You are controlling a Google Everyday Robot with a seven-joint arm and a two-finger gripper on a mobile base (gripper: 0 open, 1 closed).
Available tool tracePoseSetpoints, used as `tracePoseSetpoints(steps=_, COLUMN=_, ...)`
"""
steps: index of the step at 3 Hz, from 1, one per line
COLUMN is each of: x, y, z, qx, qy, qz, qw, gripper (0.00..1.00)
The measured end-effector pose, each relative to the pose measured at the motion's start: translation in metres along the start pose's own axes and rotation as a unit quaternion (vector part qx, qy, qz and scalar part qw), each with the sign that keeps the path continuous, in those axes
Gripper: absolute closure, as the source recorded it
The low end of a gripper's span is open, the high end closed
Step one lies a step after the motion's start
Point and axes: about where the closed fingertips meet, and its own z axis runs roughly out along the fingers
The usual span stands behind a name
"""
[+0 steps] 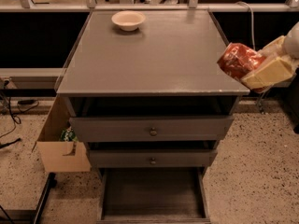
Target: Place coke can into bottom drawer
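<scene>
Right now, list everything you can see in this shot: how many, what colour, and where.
coke can: one, red-orange, held in the air off the cabinet top's front right corner
bowl: one, cream, back left of the cabinet top
cabinet top: one, grey, centre of view
upper drawers: two, grey fronts with small round knobs, stacked under the top
bottom drawer: one, dark grey, pulled open at floor level
cardboard box: one, tan, on the floor left of the cabinet
cables: a few, dark, on the floor at far left
claw: one, cream fingers, shut on the coke can at the right edge of view
</scene>
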Motion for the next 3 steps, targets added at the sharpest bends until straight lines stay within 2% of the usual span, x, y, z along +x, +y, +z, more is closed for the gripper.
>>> tracePoseSetpoints(steps=1, x=0.037, y=0.041, z=0.019, qx=-0.045, qy=-0.019, qz=-0.015, qw=0.9987, gripper=1.00)
tracePoseSetpoints(steps=2, x=0.037, y=0.041, z=0.019, qx=-0.045, qy=-0.019, qz=-0.015, qw=0.9987, gripper=1.00)
tracePoseSetpoints(steps=3, x=0.049, y=0.047, z=0.036, qx=-0.052, qy=-0.013, qz=-0.022, qw=0.9983, gripper=1.00)
